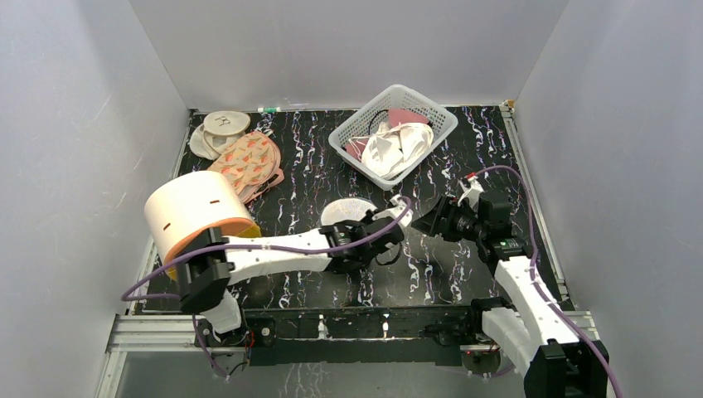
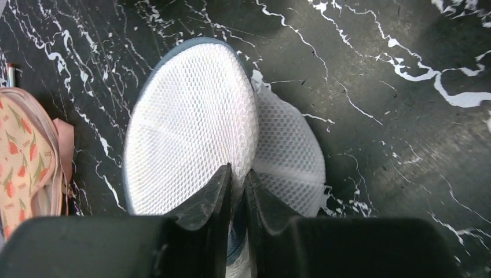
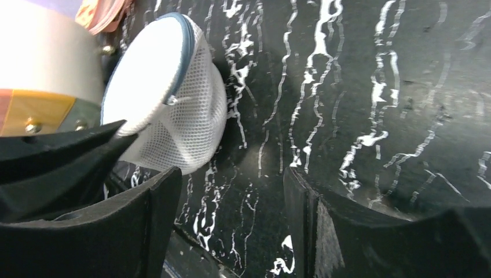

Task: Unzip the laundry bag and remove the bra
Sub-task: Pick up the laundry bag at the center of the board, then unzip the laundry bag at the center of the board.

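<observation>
White mesh laundry bag (image 2: 191, 127) at frame centre, contents indistinguishable.
Left pincer (image 2: 238, 174) nips its lower rim, hiding that edge; right pincer (image 3: 231, 174) gapes wide beside it over the tabletop (image 3: 376, 87); cream cylinder (image 1: 199, 215) crowds left.

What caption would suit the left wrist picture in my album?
Left claw pinching the rim of a white mesh laundry bag above the black marbled table.
</observation>
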Controlling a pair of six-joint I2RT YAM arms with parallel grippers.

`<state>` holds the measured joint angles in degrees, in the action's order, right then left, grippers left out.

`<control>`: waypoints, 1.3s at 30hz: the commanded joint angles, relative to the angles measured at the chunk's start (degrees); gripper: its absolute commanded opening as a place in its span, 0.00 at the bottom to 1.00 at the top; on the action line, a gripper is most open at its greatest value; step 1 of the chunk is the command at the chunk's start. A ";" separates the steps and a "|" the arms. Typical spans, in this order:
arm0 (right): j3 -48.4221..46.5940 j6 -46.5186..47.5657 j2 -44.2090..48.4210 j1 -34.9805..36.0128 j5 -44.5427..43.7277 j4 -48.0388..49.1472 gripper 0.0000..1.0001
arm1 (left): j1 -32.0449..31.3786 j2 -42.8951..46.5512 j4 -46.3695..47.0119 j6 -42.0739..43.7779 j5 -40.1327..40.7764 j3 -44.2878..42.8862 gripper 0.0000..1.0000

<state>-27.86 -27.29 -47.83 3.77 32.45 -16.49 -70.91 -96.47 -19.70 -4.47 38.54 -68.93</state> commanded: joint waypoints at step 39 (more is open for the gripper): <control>0.10 -6.29 -8.23 17.12 10.94 30.37 0.43 | 7.59 30.90 13.14 -11.39 -26.74 17.78 0.00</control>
<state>-24.56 -34.98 -55.68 20.62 42.87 12.32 -63.53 -67.29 -7.35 -14.13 13.34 -51.46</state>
